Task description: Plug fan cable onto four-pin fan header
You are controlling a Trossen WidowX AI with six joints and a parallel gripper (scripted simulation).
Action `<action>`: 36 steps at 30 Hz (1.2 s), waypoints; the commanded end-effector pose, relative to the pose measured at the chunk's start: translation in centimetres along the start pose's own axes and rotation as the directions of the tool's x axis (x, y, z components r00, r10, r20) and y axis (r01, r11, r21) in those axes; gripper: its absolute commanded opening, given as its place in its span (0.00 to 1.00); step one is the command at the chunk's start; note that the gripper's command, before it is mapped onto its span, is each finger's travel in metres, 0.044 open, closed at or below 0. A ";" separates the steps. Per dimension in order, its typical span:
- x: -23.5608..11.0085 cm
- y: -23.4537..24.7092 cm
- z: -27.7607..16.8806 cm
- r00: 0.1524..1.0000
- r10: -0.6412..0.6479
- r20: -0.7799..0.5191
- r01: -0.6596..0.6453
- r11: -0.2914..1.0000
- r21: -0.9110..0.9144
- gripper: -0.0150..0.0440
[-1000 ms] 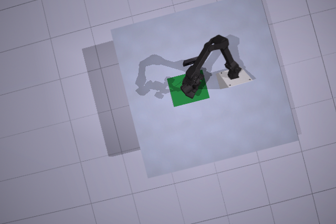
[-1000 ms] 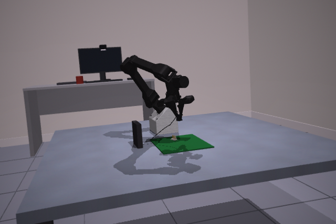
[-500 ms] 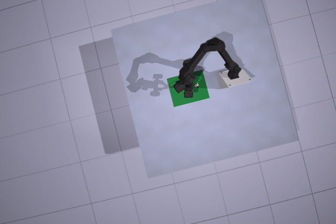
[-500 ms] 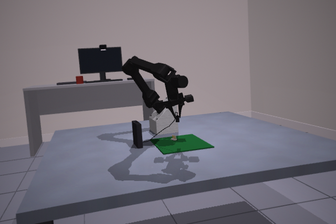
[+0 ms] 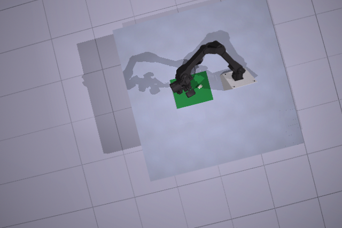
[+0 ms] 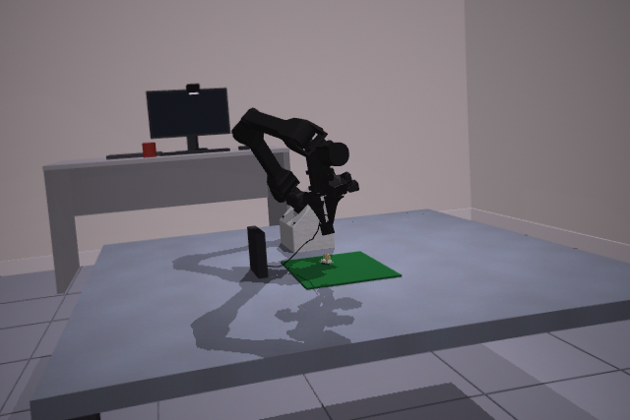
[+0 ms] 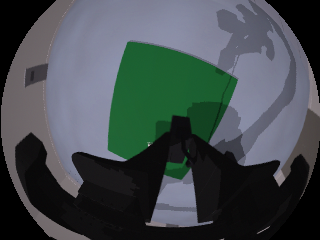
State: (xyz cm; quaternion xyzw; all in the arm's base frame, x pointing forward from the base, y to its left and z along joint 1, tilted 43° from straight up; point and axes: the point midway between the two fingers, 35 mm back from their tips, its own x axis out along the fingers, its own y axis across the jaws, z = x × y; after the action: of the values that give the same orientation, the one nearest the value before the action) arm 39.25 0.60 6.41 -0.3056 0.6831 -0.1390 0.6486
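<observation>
Arm [image 6: 284, 136] arched, wrist pointing down; gripper [image 6: 327, 228] clamped on plug [image 7: 179, 128], raised above green board [image 6: 355, 269]

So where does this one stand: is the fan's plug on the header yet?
Not yet. Done: the gripper is shut on the plug, cable trailing to the fan. In hand: holding it above the board. Left: seat it on the header, push down, release, withdraw.

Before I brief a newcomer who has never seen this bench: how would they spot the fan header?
Find the grey table, then the green board lying flat near the arm's white base. The fan header is the small pale part standing on that board, the only light thing on the green.
</observation>
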 end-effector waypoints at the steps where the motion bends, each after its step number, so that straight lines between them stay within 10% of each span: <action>1: -0.2 -0.9 0.8 1.000 -0.015 0.006 0.016 0.993 -0.116 0.25; 24: -0.2 -6.8 4.4 0.994 -0.105 0.002 0.067 0.623 -0.779 0.25; 36: 0.4 -7.1 4.4 0.999 -0.052 0.001 0.030 0.581 -0.813 0.25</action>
State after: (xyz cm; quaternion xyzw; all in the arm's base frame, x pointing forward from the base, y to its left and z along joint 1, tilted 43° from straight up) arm 45.19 -4.01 9.86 -0.5881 0.6726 0.1593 0.4200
